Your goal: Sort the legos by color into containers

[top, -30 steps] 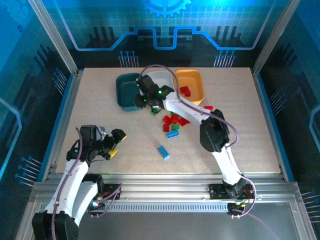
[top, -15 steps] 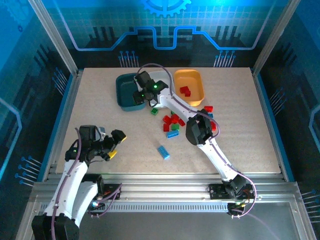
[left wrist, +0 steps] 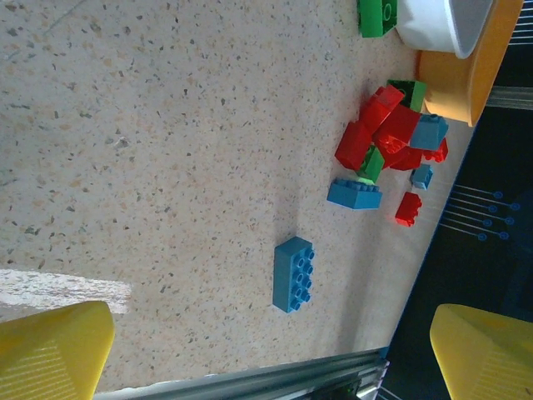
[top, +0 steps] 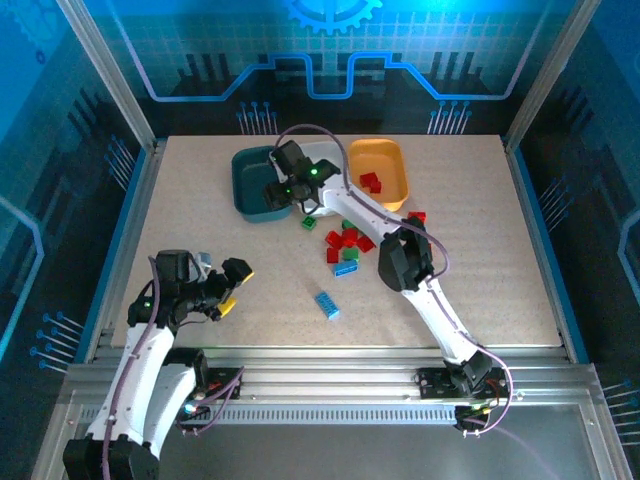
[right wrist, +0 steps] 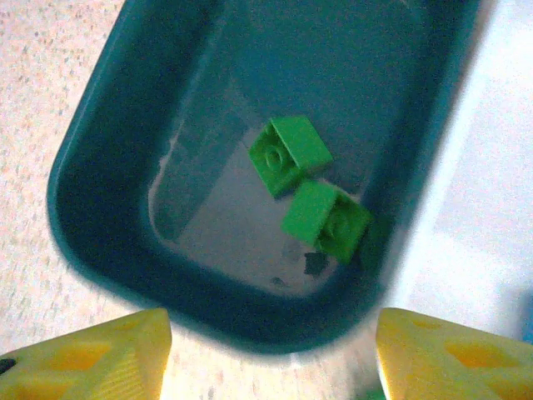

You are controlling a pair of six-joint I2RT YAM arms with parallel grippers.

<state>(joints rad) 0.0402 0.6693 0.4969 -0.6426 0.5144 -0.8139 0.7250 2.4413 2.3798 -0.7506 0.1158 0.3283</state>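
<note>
Right wrist | two green legos point(right wrist: 289, 155) | small, square | inside dark teal tray point(right wrist: 104, 171)

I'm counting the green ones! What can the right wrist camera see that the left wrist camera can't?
Right wrist camera, not the left: the inside of the dark teal tray, holding two green bricks. Left wrist camera, not the right: a lone blue brick, the pile of red, green and blue bricks, and the orange tray. Both: the white tray and the speckled table.
</note>
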